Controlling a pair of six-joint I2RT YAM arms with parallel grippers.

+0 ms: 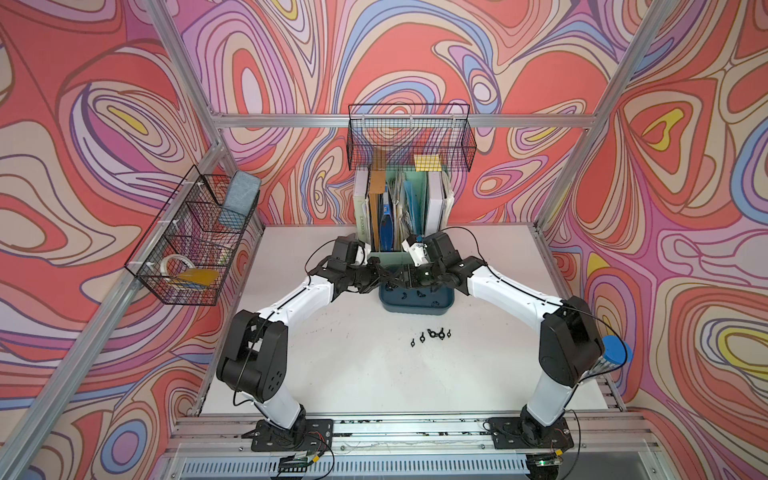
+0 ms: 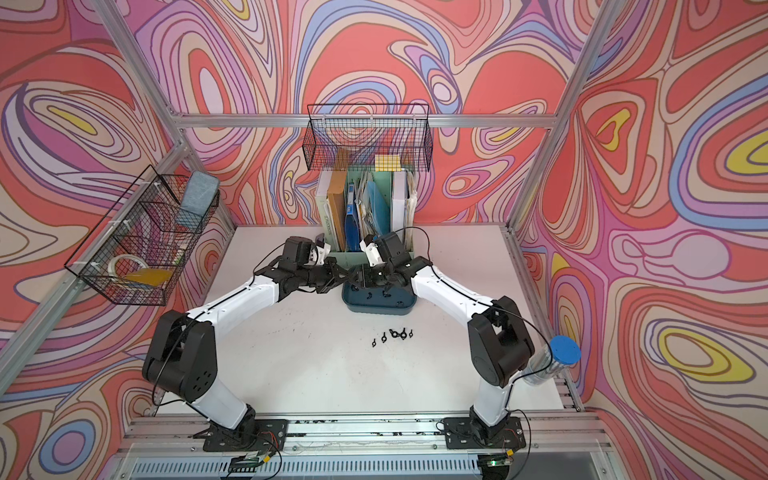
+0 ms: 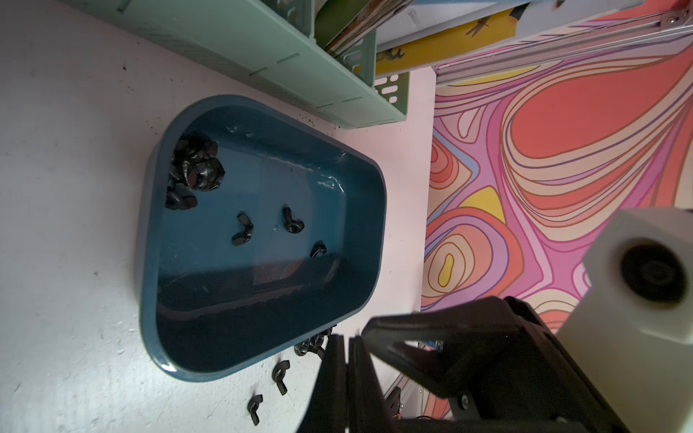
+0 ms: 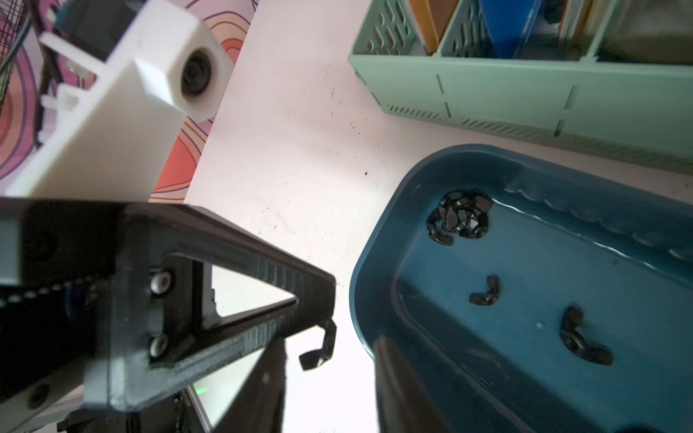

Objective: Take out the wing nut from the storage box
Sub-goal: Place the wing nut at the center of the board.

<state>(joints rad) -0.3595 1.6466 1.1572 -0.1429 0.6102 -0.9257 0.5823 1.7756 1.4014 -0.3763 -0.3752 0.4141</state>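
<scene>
The dark teal storage box sits mid-table. Inside it lie three loose black wing nuts and a clump of them in a corner. Both grippers meet just above the box's left end. My left gripper is shut, and one wing nut hangs from its tip by a wing. My right gripper stands open, its jaws on either side of that hanging nut without touching it.
Several wing nuts lie on the white table in front of the box. The mint-green file holder stands right behind it. Black wire baskets hang left and behind. A blue-capped tube stands far right.
</scene>
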